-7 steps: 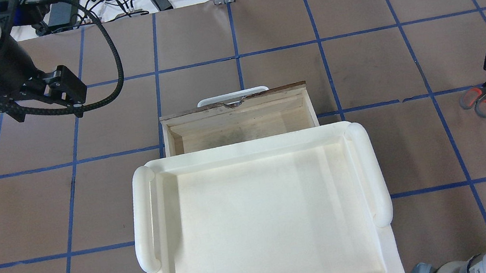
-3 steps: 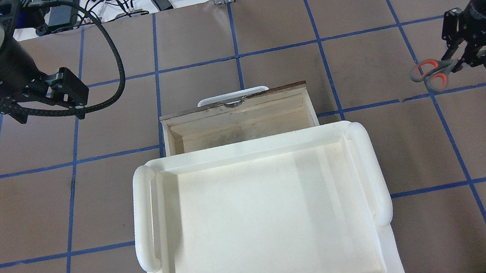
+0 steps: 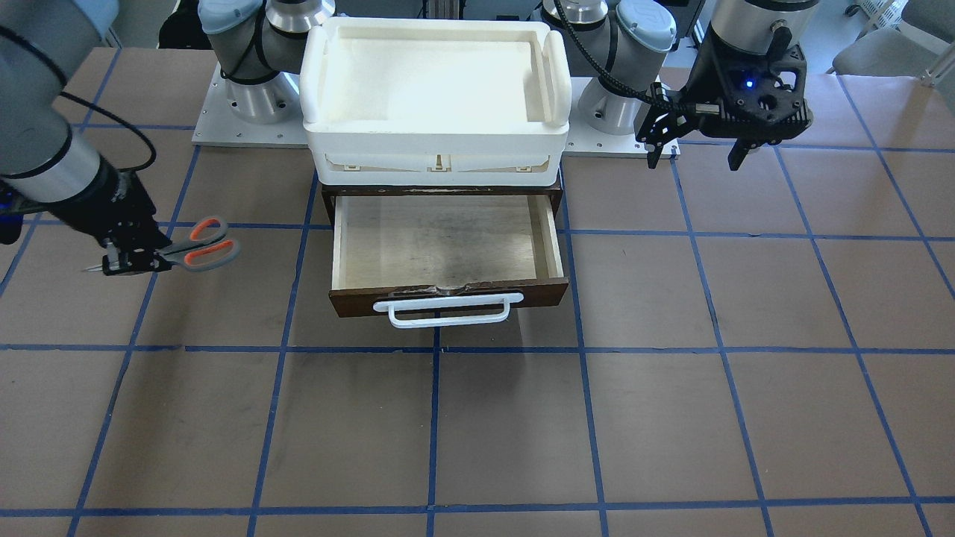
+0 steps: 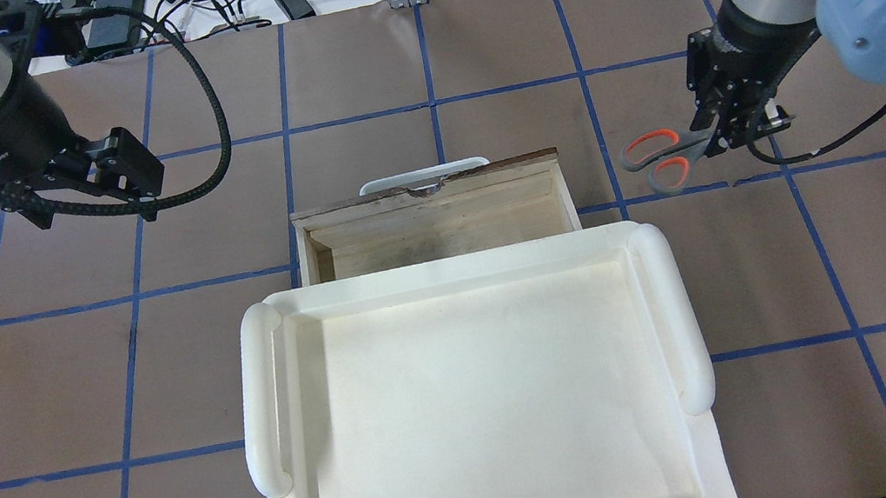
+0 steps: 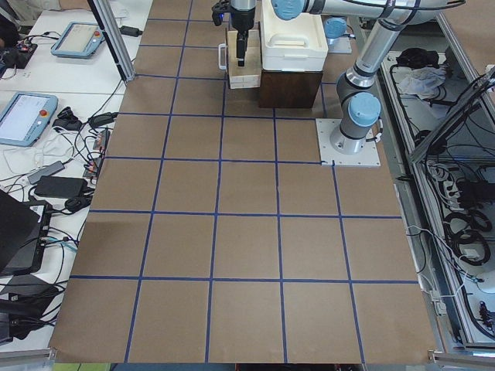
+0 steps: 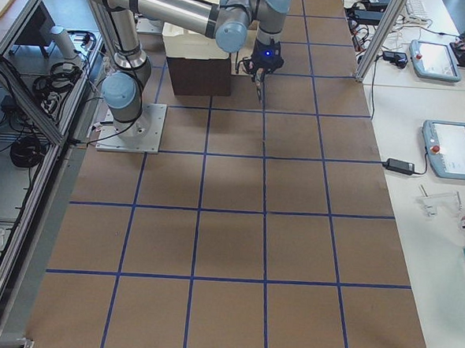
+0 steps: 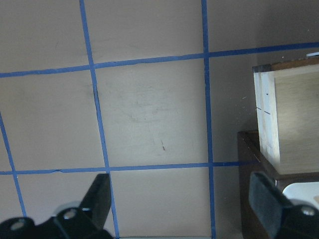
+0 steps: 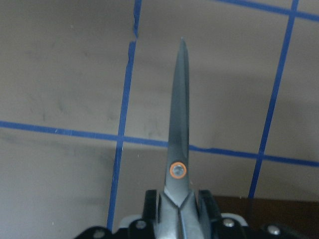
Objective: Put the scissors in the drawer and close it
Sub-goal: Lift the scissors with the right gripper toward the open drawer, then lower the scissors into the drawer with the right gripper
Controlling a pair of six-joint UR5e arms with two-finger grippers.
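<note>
Grey scissors (image 8: 178, 124) in R jaws; drawer (image 3: 440, 246) open; L jaws apart

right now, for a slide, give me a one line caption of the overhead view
Right gripper holds the scissors beside the open, empty drawer; left gripper hovers open.

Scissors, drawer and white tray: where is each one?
scissors (image 4: 663, 162), overhead view, on the grey-and-orange handles.
drawer (image 3: 448, 242), front-facing view, on its bare wooden floor.
white tray (image 4: 476, 411), overhead view, on its bare floor.
</note>
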